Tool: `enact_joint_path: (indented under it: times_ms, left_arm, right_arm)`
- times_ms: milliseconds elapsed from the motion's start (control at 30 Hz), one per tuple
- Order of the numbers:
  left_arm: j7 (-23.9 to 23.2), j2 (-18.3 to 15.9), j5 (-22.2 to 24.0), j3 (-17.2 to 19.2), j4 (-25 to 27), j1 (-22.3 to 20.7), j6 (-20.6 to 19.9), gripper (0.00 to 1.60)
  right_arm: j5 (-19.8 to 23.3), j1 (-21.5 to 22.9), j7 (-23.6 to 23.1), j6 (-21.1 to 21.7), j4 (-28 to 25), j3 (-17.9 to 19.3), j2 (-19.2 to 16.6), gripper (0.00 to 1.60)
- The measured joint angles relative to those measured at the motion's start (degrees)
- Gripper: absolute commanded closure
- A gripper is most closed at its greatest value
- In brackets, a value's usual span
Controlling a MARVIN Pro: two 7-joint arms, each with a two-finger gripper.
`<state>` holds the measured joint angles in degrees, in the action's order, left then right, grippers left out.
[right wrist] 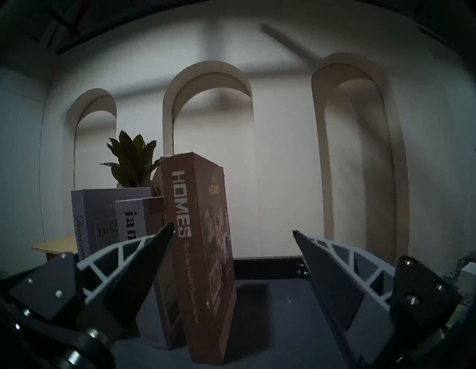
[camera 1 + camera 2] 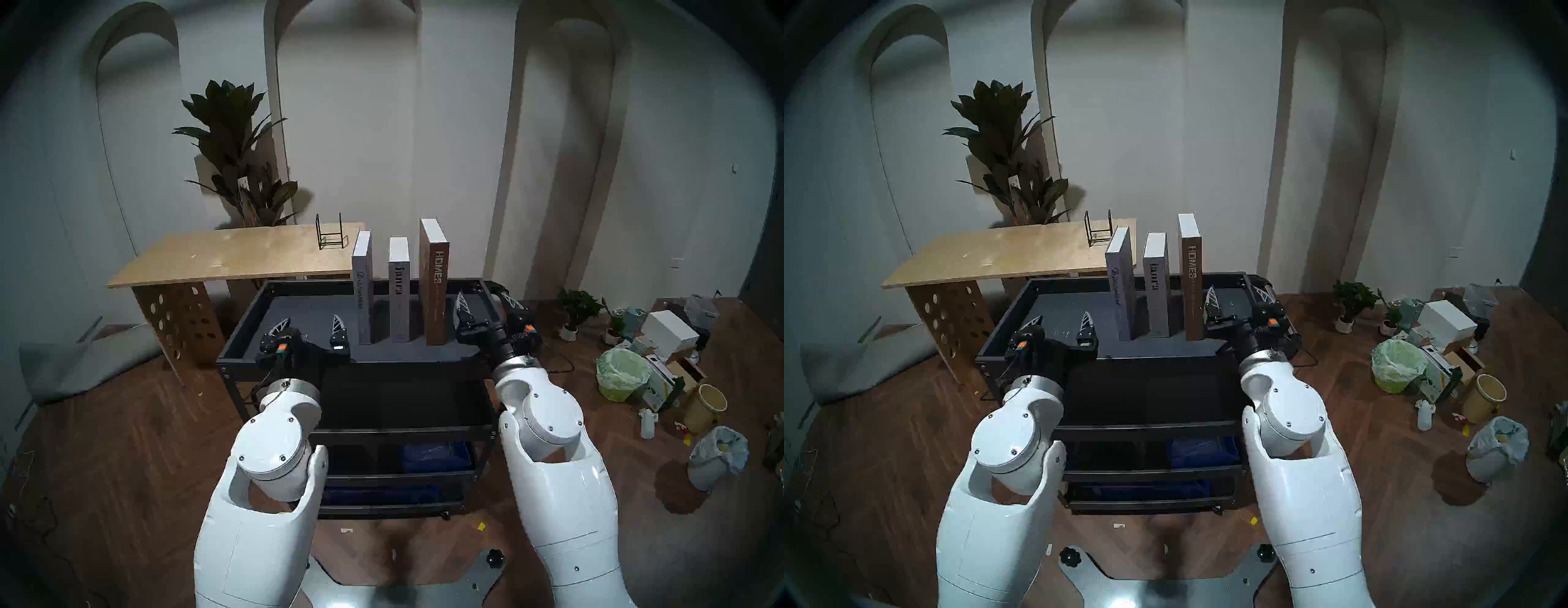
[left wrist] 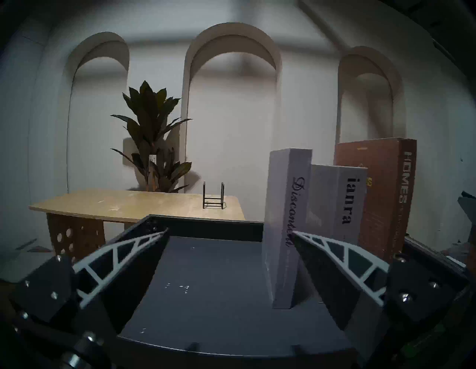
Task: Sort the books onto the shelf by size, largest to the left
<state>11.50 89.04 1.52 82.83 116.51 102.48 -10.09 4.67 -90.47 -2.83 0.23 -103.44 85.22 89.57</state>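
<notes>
Three books stand upright on the top tray of the black shelf cart (image 2: pixel 239 335). From left to right they are grey "Discontent" (image 2: pixel 363 297), short light grey "ianra" (image 2: pixel 399 297) and tall brown "HOMES" (image 2: pixel 433 293). My left gripper (image 2: pixel 313 319) is open over the tray's front left, just left of "Discontent" (image 3: pixel 286 221), with nothing between its fingers. My right gripper (image 2: pixel 483 297) is open at the tray's right end, beside "HOMES" (image 1: pixel 203 247). Its inner finger (image 1: pixel 144 260) is close to that book's cover and holds nothing.
A tan wooden table (image 2: pixel 220 259) with a small black wire rack (image 2: pixel 330 236) stands behind the cart on the left, with a tall plant (image 2: pixel 239 157) behind it. The lower tiers hold a blue bin (image 2: pixel 437 456). Bags, boxes and pots (image 2: pixel 662 365) litter the floor on the right.
</notes>
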Motion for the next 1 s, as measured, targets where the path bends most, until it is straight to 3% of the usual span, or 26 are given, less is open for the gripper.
enact_joint_path:
  times_ms: [367,1000]
  left_arm:
    - [1.0,-0.7,1.9,3.6,1.1,0.9,0.4,0.0]
    - [0.3,-1.7,4.5,5.6,3.0,3.4,0.7,0.0]
  right_arm:
    - [-1.9,6.0,2.5,0.7,6.1,-1.8,1.9,0.0]
    - [-2.1,16.4,3.5,5.2,16.2,-2.9,5.5,0.0]
